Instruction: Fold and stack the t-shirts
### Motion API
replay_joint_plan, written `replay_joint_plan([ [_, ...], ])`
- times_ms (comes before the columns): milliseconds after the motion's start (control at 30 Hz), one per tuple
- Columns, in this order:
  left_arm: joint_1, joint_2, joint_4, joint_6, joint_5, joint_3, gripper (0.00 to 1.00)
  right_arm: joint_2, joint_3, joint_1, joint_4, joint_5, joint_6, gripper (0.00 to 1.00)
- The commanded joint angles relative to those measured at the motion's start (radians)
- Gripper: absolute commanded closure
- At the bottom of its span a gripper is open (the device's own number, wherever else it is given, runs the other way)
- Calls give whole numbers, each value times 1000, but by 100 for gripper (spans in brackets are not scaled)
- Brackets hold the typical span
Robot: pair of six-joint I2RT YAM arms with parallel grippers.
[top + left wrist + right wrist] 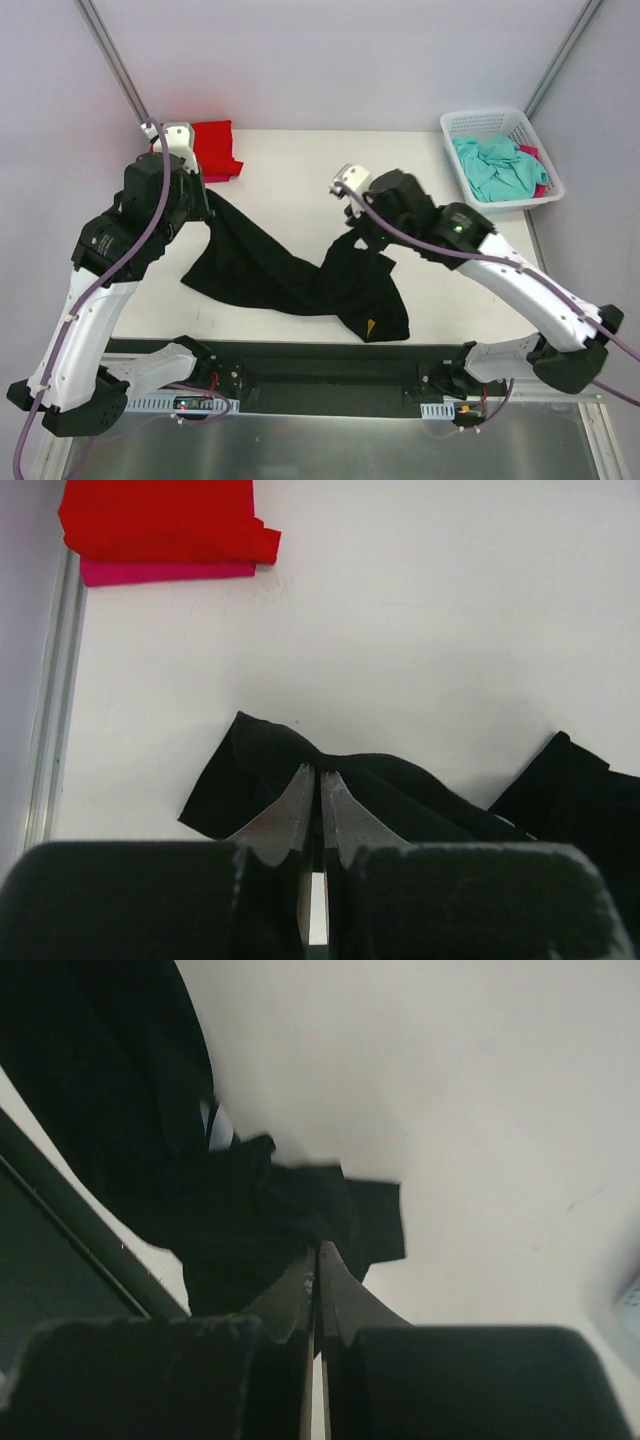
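A folded red t-shirt (215,145) sits at the desk's (290,160) ten o'clock. The left fingers (290,815) clamp the black t-shirt's (270,270) ten o'clock corner, and the right fingers (340,1295) clamp its two o'clock edge. A teal t-shirt (495,165) lies in the basket (520,122) at two o'clock.

Matt black cloth tee (262,272) on smooth white table (300,168)

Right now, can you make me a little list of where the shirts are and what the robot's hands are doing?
black t-shirt: crumpled, stretched between both grippers, middle on the table
left gripper: shut on the black t-shirt
right gripper: shut on the black t-shirt
red t-shirt: folded, on a pink t-shirt, far left corner
teal t-shirt: bunched in the basket
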Motion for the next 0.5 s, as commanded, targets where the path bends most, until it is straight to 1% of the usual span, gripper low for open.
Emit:
replay_joint_plan([
  [0,0,-56,74,-33,4,-55,100,3,-70,30,97,-64,118,99],
  [100,-12,-74,90,-56,-5,-138,100,64,-76,91,64,-36,138,99],
  [200,-25,-85,118,-73,-10,-204,100,101,-114,139,85,-38,176,99],
  [333,-37,-80,135,-87,-11,-218,100,144,-163,174,203,-105,230,99],
  [400,-41,-74,135,-85,-19,-210,100,205,-151,197,240,-122,253,99],
  [467,-48,-74,135,-84,-28,-206,100,256,-101,233,251,-118,256,99],
])
